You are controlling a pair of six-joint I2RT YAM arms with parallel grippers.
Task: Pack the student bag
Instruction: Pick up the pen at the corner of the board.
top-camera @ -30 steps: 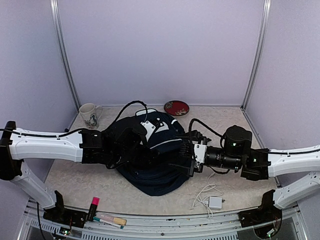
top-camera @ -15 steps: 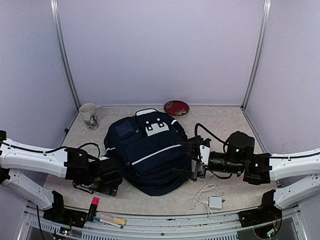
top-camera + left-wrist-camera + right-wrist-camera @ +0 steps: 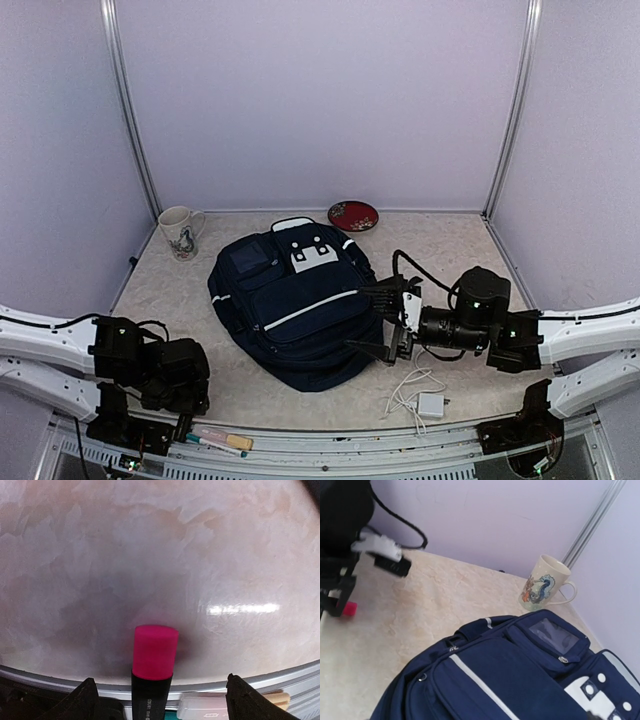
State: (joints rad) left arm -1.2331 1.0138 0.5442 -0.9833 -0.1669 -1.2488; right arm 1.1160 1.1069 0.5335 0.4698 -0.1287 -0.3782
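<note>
Backpack [image 3: 295, 305]: lies flat in the middle of the desk [image 3: 450, 250], front face up; the white patch end points toward the back wall; a thin white stripe slants across the front; the square pocket sits toward the far left of it

Right arm: comes in low from the right side, stretched nearly level above the desk; the wrist points left at the backpack's right flank

Right claw [image 3: 380, 320]: spread wide, grasping nothing; one finger lies over the bag's right edge, the other is by its near right corner; whether either touches the fabric I cannot tell

Left arm: folded low at the near left corner, well apart from the backpack; the wrist tips down toward the desk's near edge

Left claw [image 3: 160, 682]: released; its two fingertips stand on either side of a marker [image 3: 154, 652], with a gap showing on both sides

Marker: pink cap, black barrel; lies across the metal rim at the near edge, cap pointing onto the desk

Pens [image 3: 222, 440]: just beside the marker on the near rim

Mug [image 3: 180, 230]: upright in the far left corner, seahorse print on its side, apart from the backpack

Dish [image 3: 353, 215]: red, against the back wall, just beyond the bag's top

Charger [image 3: 430, 404]: white, with its loose cable, near the front edge beneath the right arm
</note>
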